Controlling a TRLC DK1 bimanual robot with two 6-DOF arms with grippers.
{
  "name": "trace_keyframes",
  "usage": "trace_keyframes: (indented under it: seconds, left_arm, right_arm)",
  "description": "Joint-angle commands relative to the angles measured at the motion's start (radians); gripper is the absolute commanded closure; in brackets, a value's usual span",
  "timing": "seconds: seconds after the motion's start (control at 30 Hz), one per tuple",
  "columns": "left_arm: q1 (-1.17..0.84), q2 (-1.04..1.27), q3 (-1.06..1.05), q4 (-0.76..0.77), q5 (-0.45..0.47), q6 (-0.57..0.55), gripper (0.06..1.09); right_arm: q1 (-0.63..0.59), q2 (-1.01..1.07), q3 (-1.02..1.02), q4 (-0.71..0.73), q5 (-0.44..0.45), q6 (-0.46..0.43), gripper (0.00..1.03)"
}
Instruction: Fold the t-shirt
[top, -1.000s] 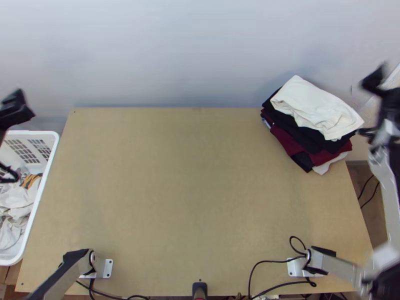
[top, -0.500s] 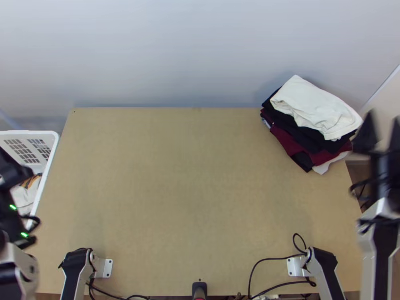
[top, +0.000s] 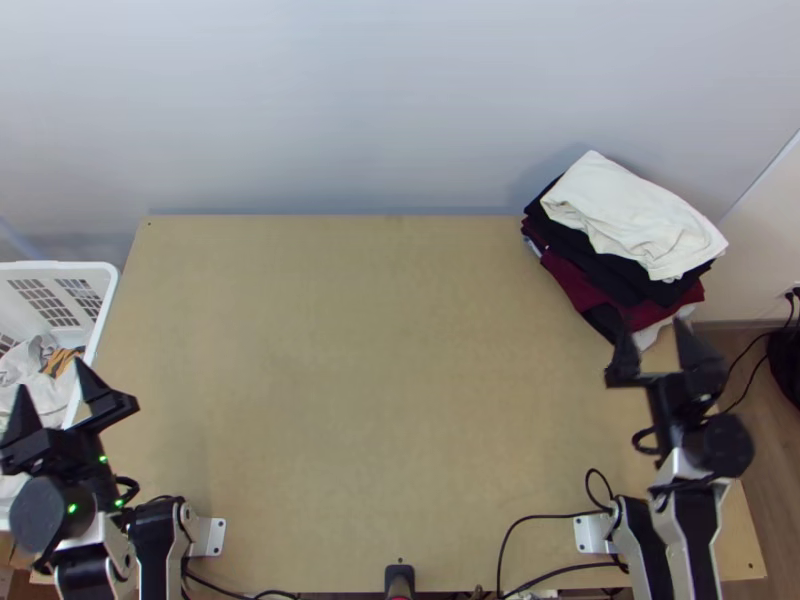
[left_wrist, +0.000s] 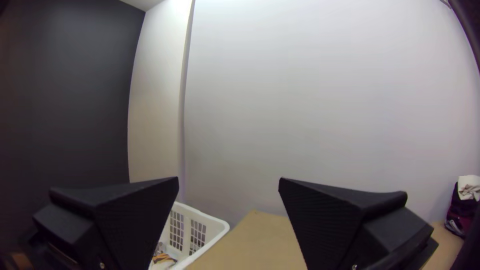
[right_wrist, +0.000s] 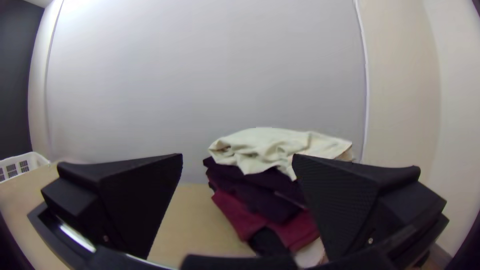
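This looks like a robot lab. The left arm (top: 155, 545) and the right arm (top: 695, 535) stand on a wooden tabletop (top: 380, 350), with metal plates (top: 214, 537) at their feet and black wires (top: 545, 522) close by. A big plain wall (top: 400, 100) is behind.

- off-white t-shirt (top: 635, 215): folded into a bundle, kinda wrinkly
- lying on top of the dark and maroon clothes stack (top: 575, 285), desk's (top: 380, 380) far right corner
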Motion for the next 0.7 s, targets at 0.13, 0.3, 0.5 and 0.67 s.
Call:
trace_keyframes:
  seconds: [0.13,0.3,0.5,0.67]
  left_arm:
    - [-0.069,-0.009,-0.164,-0.028,0.056,-0.103,0.11]
    - [-0.157,-0.009,-0.261,0.003,0.059,-0.121,0.11]
    - [-0.161,-0.009,-0.381,0.159,0.058,-0.106,0.1]
    - [-0.168,-0.008,-0.394,0.126,0.059,-0.114,0.1]
  right_arm:
    - [0.044,-0.383,-0.159,-0.233,0.041,0.0,0.04]
    - [0.038,-0.387,-0.208,-0.28,0.07,0.037,0.04]
    - [0.063,-0.384,-0.205,-0.312,0.079,0.109,0.04]
    - [0.063,-0.384,-0.205,-0.314,0.082,0.108,0.04]
